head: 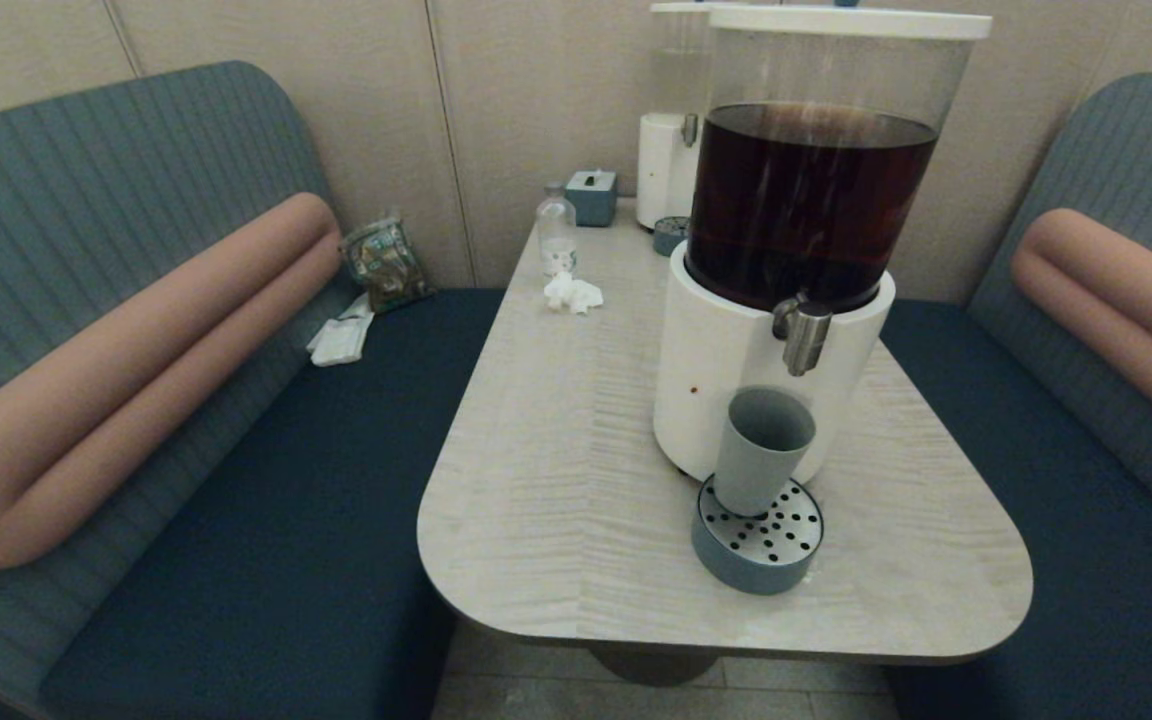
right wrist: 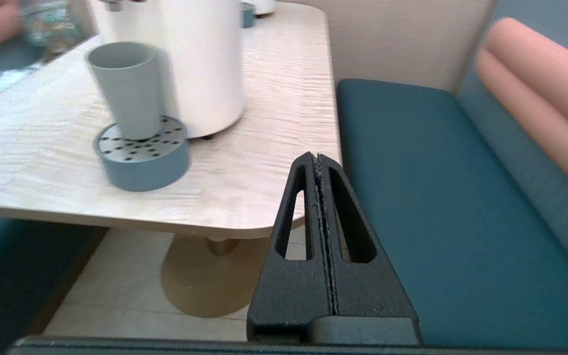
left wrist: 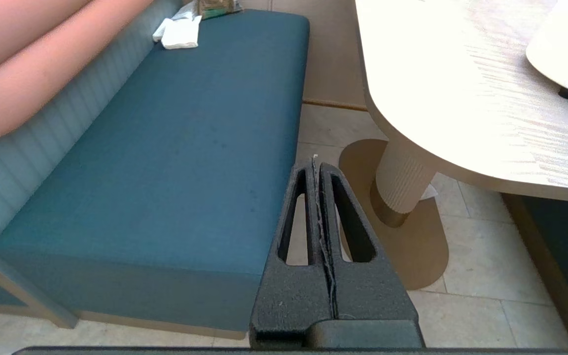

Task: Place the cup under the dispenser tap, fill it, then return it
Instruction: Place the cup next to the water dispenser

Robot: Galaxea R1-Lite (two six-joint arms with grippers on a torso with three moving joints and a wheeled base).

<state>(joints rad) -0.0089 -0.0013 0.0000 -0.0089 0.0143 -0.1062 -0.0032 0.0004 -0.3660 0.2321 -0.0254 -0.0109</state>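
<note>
**Cup stands on the drip tray under the tap, both hands low and clear of the desk**

Two blue booth benches, the left bench (head: 266, 480) and the right bench (head: 1066, 480), flank a pale wood-grain desk (head: 556, 480) with rounded near corners, set on a ribbed pedestal over a tiled floor (left wrist: 471, 256). Each bench has a salmon-pink bolster along its back.

On the right half of the desk stands the large dispenser (head: 796, 240): a white base carrying a clear tank roughly two-thirds full of dark brown liquid, under a white lid. Behind it, at the far end, is a smaller white dispenser (head: 664, 165) with its own small tray at its foot.

The dispenser tap (head: 804, 335), a short brushed-steel spout, juts from the near face of the large dispenser's base. Directly below it the cup (head: 762, 450) stands upright on the far part of the round blue-grey tray (head: 758, 540) with the perforated steel top; the tray touches the foot of the base. The cup's mouth sits just under the spout, not touching it. Whether it holds liquid cannot be told.

Smaller things lie at the far left of the desk: a grey-blue tissue box (head: 591, 196), a clear bottle (head: 556, 232) and a crumpled white tissue (head: 572, 293). On the left bench's far end are a patterned packet (head: 384, 262) and folded white napkins (head: 340, 340).

The left hand (left wrist: 315, 165) hangs beside the near end of the left bench, below the desk edge, fingers pressed together on nothing. The right hand (right wrist: 316, 159) sits off the desk's near right corner above the right bench, fingers likewise pressed together and empty, well apart from the cup.
</note>
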